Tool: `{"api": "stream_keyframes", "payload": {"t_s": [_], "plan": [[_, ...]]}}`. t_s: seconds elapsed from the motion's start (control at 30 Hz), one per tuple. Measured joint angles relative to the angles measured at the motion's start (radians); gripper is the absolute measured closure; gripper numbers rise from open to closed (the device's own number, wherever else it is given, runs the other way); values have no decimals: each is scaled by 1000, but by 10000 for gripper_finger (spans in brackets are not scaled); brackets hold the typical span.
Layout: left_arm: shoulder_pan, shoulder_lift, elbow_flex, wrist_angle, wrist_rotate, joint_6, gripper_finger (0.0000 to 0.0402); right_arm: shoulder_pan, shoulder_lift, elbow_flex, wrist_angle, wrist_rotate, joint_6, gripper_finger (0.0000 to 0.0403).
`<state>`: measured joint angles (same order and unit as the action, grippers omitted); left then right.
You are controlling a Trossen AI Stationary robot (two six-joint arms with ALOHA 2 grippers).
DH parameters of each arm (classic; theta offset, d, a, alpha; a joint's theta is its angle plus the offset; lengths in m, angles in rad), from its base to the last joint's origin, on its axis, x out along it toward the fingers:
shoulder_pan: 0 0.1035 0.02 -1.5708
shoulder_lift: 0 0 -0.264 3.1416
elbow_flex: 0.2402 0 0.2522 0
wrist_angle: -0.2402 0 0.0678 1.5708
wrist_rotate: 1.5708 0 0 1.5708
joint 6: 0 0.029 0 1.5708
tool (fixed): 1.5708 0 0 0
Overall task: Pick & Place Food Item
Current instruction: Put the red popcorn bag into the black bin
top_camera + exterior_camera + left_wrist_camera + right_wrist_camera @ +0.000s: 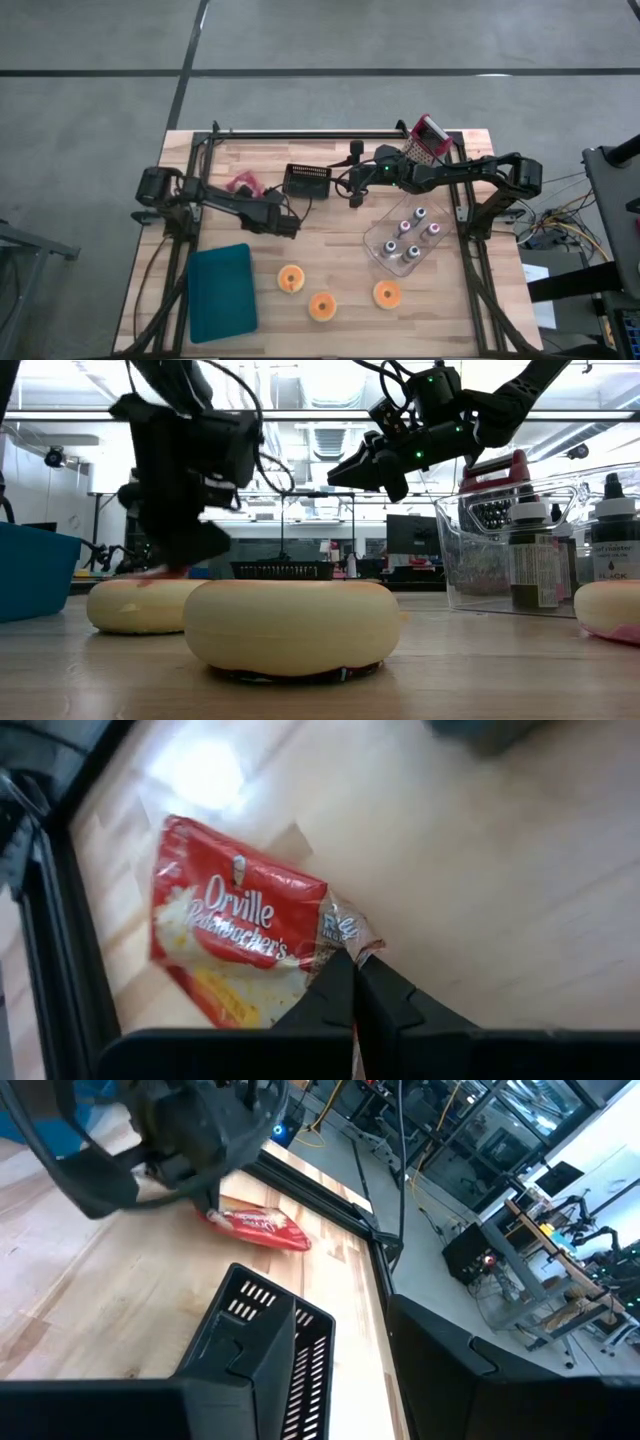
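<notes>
Left tool [352, 982] clamped on corner seam of popcorn bag [240, 945]; bag being lifted off table [480, 870], upper left of frame. Risk: thin corner pinch slips or tears on lift, bag swings. Right tool [356, 187] part open, holding nothing, over black basket [306, 181].

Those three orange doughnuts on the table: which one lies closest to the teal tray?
The leftmost doughnut, just right of the teal tray. The middle doughnut and the rightmost doughnut lie farther along toward the clear bin of bottles.
</notes>
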<state>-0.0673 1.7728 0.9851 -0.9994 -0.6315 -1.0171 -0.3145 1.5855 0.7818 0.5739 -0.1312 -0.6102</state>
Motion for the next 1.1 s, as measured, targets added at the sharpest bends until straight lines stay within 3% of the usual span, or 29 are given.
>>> {"api": "stream_keyframes", "payload": {"t_s": [0.5,0.83,1.1], "plan": [[-45,-197,19,-14,-198,-20,401,0,0,0,0,0,-2,247],[-64,-330,25,-18,-293,145,401,0,0,0,0,0,-2,246],[-64,-406,25,39,-350,418,401,0,0,0,0,0,0,245]]}}
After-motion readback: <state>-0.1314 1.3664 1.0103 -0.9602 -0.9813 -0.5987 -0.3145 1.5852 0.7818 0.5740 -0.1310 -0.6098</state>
